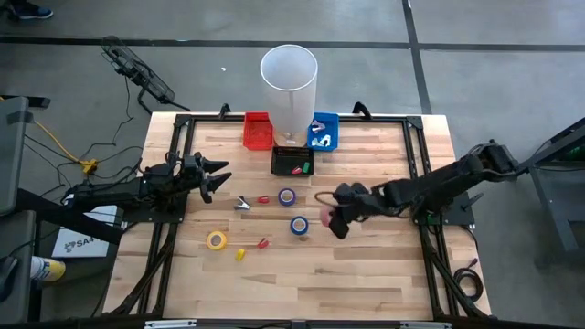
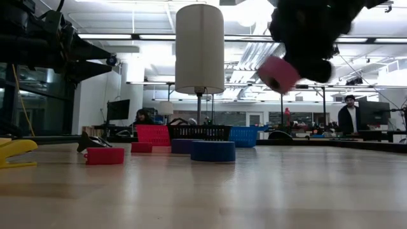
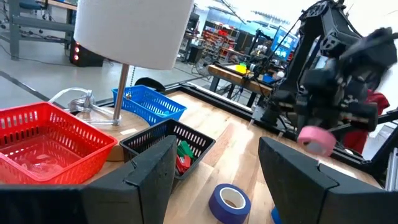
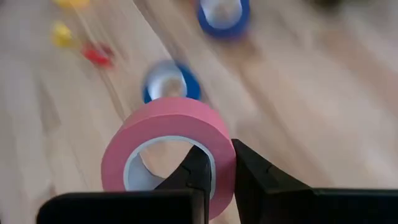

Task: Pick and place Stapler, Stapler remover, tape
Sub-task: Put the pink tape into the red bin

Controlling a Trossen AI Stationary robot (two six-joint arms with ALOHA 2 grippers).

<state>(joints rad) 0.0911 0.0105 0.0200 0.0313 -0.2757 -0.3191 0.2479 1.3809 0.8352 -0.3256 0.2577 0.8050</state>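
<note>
The right gripper [image 4: 214, 163] has its jaws closed on the wall of the pink tape roll [image 4: 171, 134], one finger [image 4: 193, 171] inside the roll's hole and the other against its outer face, so the band is pinched between them. The roll stands out ahead of the fingertips and to one side of them, its open centre turned toward the wrist camera. In the low view the pink tape roll [image 2: 278, 73] hangs clear of the table [image 2: 254, 191], just below the dark gripper.

Past the held roll, below the jaws, two blue tape rolls lie flat on the wood: the nearer one [image 1: 299, 224] just beside the gripper and the farther one [image 1: 287, 196] a little beyond it. The yellow tape roll [image 1: 217, 240] lies well apart from the right jaws, nearer the left arm.

The left gripper [image 1: 216, 180] hovers at its own side of the table with its jaws spread wide and nothing between them. Ahead of those open jaws, one blue roll lies near, and beyond stand the black basket [image 3: 168, 140], the red basket [image 3: 50, 134] and the blue basket [image 3: 149, 106], with the white cylinder [image 1: 289, 82] on its stand among them.
</note>
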